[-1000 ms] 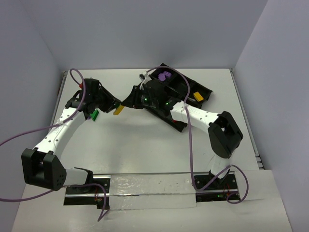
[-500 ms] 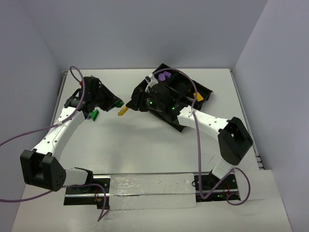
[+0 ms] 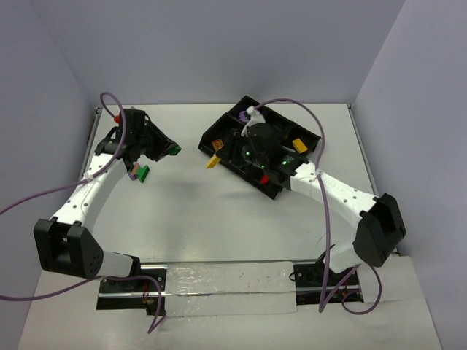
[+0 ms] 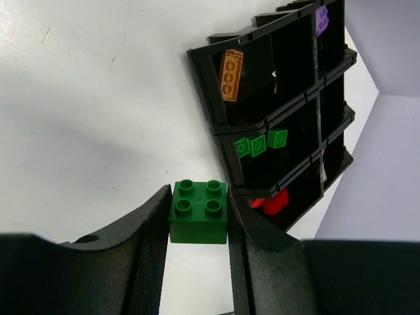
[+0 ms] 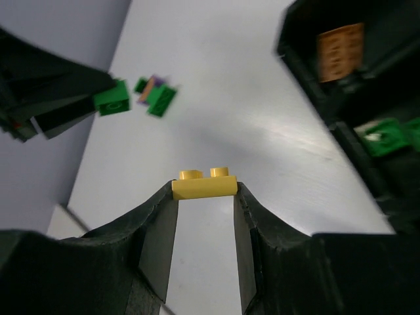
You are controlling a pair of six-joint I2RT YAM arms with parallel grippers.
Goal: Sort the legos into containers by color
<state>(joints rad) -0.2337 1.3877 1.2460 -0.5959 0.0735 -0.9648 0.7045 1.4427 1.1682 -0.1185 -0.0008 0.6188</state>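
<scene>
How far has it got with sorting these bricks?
Done: the tray holds an orange brick, green bricks, red pieces and a purple piece in separate compartments. In hand: left gripper grips a green brick, right gripper a yellow brick. Left: a green-and-purple cluster on the table.

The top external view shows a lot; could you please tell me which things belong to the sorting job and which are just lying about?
Part of the job: green brick in the left fingers; yellow brick in the right fingers; loose green brick on the table; black divided tray holding an orange brick and green bricks.
Just lying about: purple cables; plastic sheet at the near edge.
</scene>
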